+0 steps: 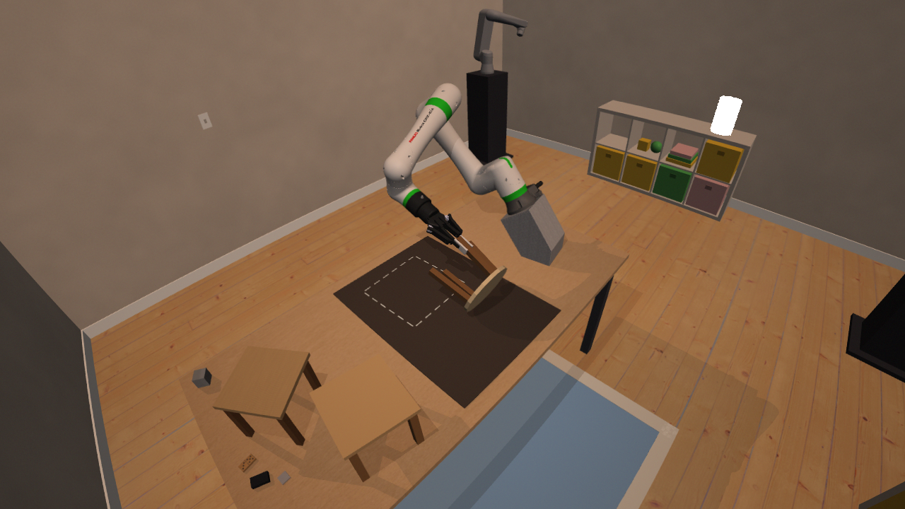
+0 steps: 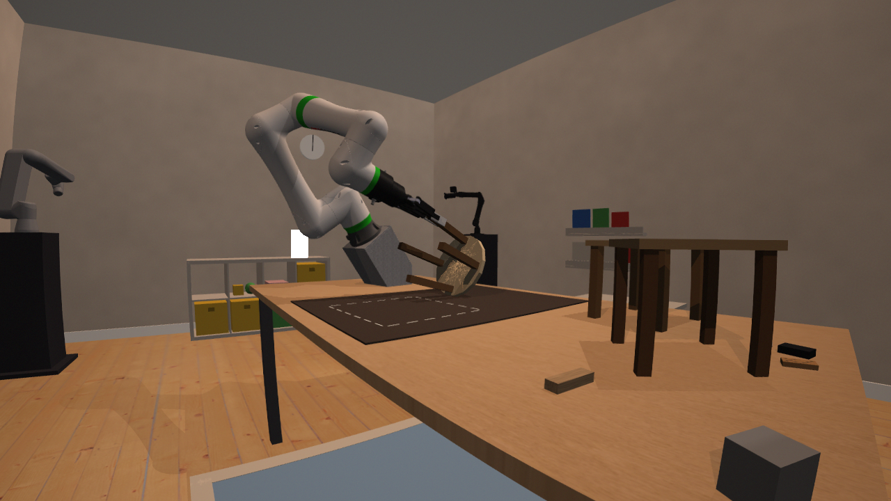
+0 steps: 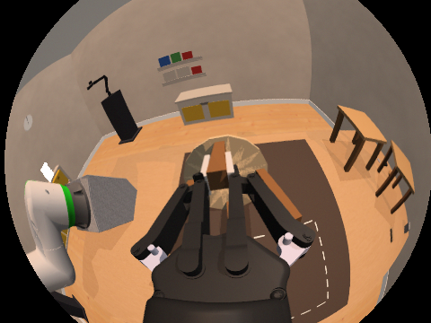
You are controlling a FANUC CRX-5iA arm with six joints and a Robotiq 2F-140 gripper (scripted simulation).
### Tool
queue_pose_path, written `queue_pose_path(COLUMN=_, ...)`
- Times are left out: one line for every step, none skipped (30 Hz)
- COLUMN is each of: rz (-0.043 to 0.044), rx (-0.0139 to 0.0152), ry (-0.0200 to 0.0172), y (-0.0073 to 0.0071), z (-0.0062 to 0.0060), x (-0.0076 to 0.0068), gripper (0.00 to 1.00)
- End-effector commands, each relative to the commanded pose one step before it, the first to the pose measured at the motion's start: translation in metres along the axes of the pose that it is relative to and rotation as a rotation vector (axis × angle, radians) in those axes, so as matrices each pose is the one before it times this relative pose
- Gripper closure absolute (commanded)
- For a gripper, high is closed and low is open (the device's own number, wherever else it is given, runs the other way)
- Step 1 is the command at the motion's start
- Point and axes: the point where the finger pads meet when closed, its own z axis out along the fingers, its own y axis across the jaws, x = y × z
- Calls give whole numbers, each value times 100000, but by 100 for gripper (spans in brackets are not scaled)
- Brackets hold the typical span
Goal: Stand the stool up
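The wooden stool [image 1: 473, 280] has a round seat and dark brown legs. It is tipped on its side, seat on edge, lifted over the dark mat [image 1: 446, 313], with its legs pointing toward the dashed rectangle [image 1: 411, 290]. It also shows in the exterior view [image 2: 454, 262], where its lowest leg end is close to the mat. My gripper [image 1: 466, 248] is shut on the uppermost stool leg, near the leg's end. In the wrist view my gripper [image 3: 218, 161] clamps that leg, with the seat [image 3: 224, 170] behind. The stool stands at the rectangle's right edge, mostly outside it.
The grey robot base [image 1: 532, 231] stands behind the mat. Two small wooden tables [image 1: 316, 395] stand at the table's near left, with a grey cube [image 1: 201, 377] and small blocks [image 1: 259, 478] nearby. A shelf unit [image 1: 669, 158] stands on the floor at right.
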Motion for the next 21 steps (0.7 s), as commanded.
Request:
queue_pose_path(rz=-71, rx=1540, ry=9710, y=-73, z=-1039, x=-1390, gripper=90)
queue_pose_path(rz=0, rx=0, ry=0, y=0, z=-928, x=-810, gripper=90)
queue_pose_path(rz=43, rx=88, ry=894, y=-16, z=-636, x=-580, gripper=90)
queue_pose_path(rz=89, rx=183, ry=2776, y=-32, z=-29, x=-81, gripper=90)
queue_pose_path(rz=23, rx=55, ry=2809, y=-9, z=-58, x=-73, gripper=90)
queue_pose_path(rz=-44, rx=-73, ry=2836, y=14, z=-87, x=-65, gripper=90)
queue_pose_path(rz=-113, rx=-199, ry=2855, y=35, z=-116, x=-58, gripper=90)
queue_pose_path(rz=-23, rx=-40, ry=420, y=7, z=-739, x=-641, gripper=90)
queue_pose_path(rz=0, rx=0, ry=0, y=0, z=-857, x=-748, gripper=90)
queue_pose_path(rz=288, rx=34, ry=19, y=10, z=-781, x=-681, gripper=90)
queue_pose_path(rz=2853, rx=339, ry=180, y=108, z=-7, x=-1, gripper=90)
queue_pose_path(rz=2835, rx=342, ry=168, y=107, z=-7, x=2, gripper=90)
queue_pose_path(rz=0, rx=0, ry=0, y=0, z=0, x=0, gripper=90)
queue_pose_path(rz=0, rx=0, ry=0, y=0, z=0, x=0, gripper=90)
queue_pose_path(rz=2816, rx=345, ry=157, y=106, z=-7, x=4, gripper=90)
queue_pose_path(rz=2797, rx=347, ry=145, y=104, z=-7, x=6, gripper=90)
queue_pose_path(rz=1405, rx=172, ry=75, y=472, z=-35, x=47, gripper=90)
queue_pose_path(rz=0, rx=-1, ry=1, y=834, z=-63, x=95, gripper=90)
queue_pose_path(rz=0, rx=0, ry=0, y=818, z=-62, x=93, gripper=90)
queue_pose_path(rz=1533, rx=194, ry=108, y=424, z=-31, x=41, gripper=90)
queue_pose_path(rz=2783, rx=357, ry=188, y=106, z=-7, x=0, gripper=90)
